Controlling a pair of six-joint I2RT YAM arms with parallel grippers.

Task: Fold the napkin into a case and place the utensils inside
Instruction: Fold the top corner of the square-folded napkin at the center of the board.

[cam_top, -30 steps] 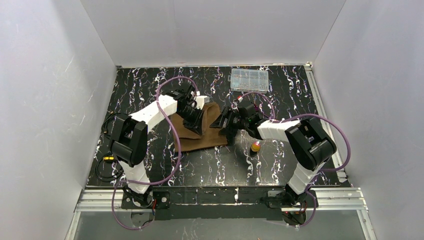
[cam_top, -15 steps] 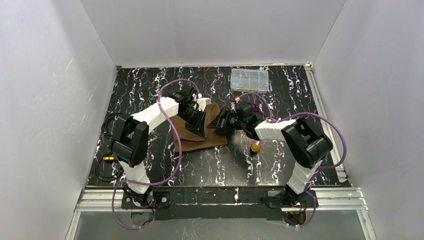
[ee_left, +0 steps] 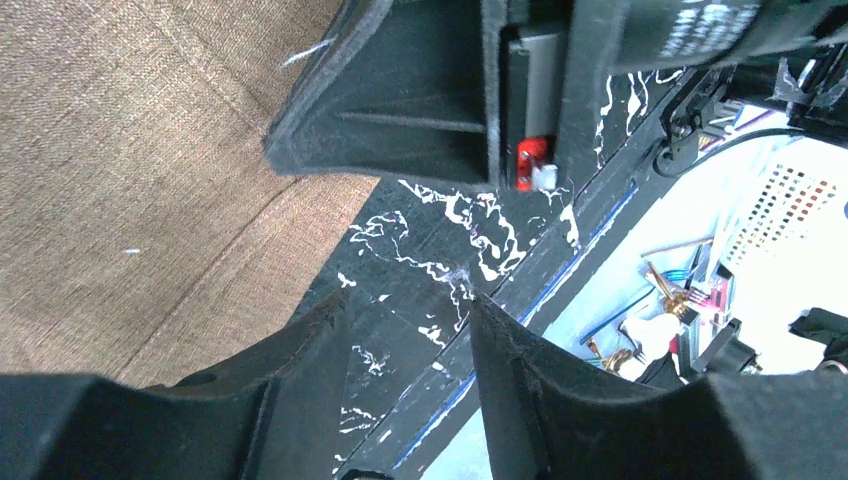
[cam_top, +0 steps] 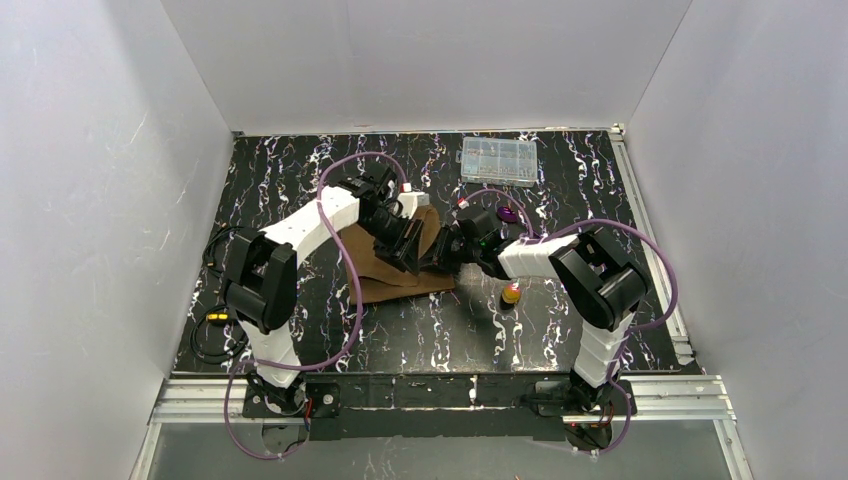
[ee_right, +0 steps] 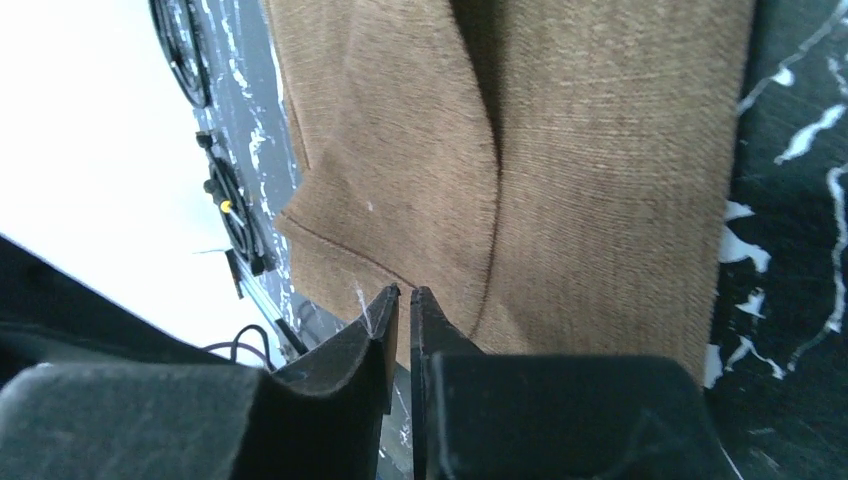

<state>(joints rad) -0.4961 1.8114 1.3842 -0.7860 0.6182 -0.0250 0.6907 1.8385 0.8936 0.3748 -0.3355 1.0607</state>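
Note:
The brown napkin (cam_top: 392,276) lies partly folded on the black marbled table, and both grippers meet over its right side. My left gripper (cam_top: 410,252) is open. In the left wrist view its fingers (ee_left: 300,345) stand apart over bare table, with the napkin (ee_left: 130,180) off to the left. My right gripper (ee_right: 405,295) is closed to a thin slit on the napkin (ee_right: 580,150), right where a fold line runs into the tips. Of the utensils, the purple-headed one (cam_top: 508,214) lies behind the right arm. The gold-orange-headed one (cam_top: 511,293) lies in front of it.
A clear plastic compartment box (cam_top: 498,160) sits at the back right of the table. White walls close in three sides. Purple cables loop from both arms. The right gripper's black body (ee_left: 420,90) fills the top of the left wrist view.
The left gripper has opened and let go of the napkin. The right gripper has moved left onto the napkin's right side and closed its jaws there.

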